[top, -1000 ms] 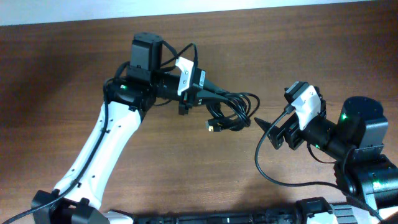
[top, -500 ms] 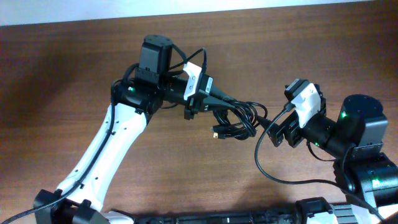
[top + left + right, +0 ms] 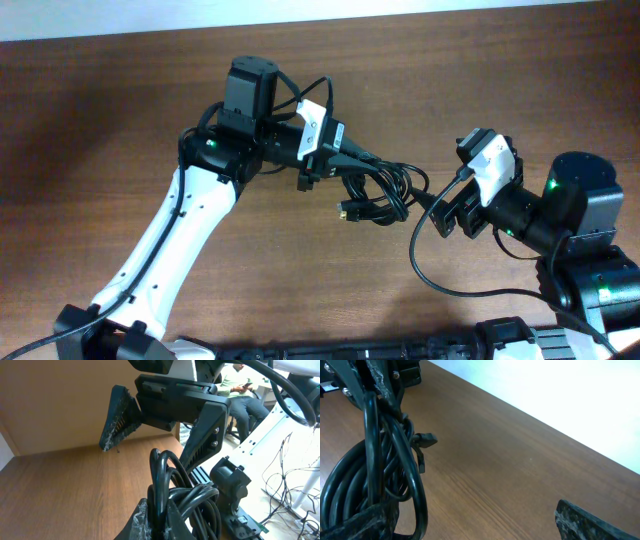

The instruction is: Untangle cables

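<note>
At the middle of the brown tabletop [image 3: 120,110], the cables [image 3: 378,190] form one bundle of black loops. The left tool [image 3: 362,160] comes in from the bundle's left, its fingers together and clamped on the loops' upper left edge. In its wrist view the cords [image 3: 165,495] rise straight out of the pinched fingertips [image 3: 142,520]. A small plug [image 3: 346,210] with a gold tip sticks out at the bundle's lower left. Just right of the bundle is the right tool [image 3: 430,205], its fingers spread wide apart and holding nothing. One finger [image 3: 360,525] lies against the bundle's near loops, though I cannot tell whether they touch. No writing on either arm is legible.
</note>
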{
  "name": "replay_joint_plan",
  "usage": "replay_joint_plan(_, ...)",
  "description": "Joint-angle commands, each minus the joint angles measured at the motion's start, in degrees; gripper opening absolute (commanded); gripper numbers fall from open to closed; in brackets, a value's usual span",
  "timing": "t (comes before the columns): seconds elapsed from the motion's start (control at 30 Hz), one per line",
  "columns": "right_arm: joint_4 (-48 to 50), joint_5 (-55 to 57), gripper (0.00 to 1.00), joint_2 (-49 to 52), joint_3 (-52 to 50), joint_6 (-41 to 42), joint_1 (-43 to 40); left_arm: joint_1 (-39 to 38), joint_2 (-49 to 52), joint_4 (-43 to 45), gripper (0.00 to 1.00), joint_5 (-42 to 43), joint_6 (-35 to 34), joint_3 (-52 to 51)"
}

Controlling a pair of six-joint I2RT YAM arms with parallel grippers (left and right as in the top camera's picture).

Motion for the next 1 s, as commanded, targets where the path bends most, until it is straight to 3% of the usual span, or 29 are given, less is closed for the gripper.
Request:
replay_joint_plan(0.0, -0.8, -1.9, 0.99, 0.0, -0.2, -0.4, -0.3, -0.4, -1.4, 0.0, 0.00, -3.7, -0.3, 1.4)
replay_joint_plan(0.37, -0.8, -1.9, 0.99, 0.0, -0.2, -0.4, -0.3, -0.6, -1.4, -0.4, 0.00, -4.8, -0.3, 1.4)
replay_joint_plan(0.53, -1.4, -1.9, 0.99, 0.0, -0.2, -0.4, -0.3, -0.6, -1.4, -1.0, 0.00, -9.5, -0.3, 1.4)
replay_joint_plan(0.97, -0.8, 3.1, 0.99, 0.0, -0.2, -0.4, -0.3, -3.9, -1.4, -1.1, 0.00, -2.9, -0.3, 1.4)
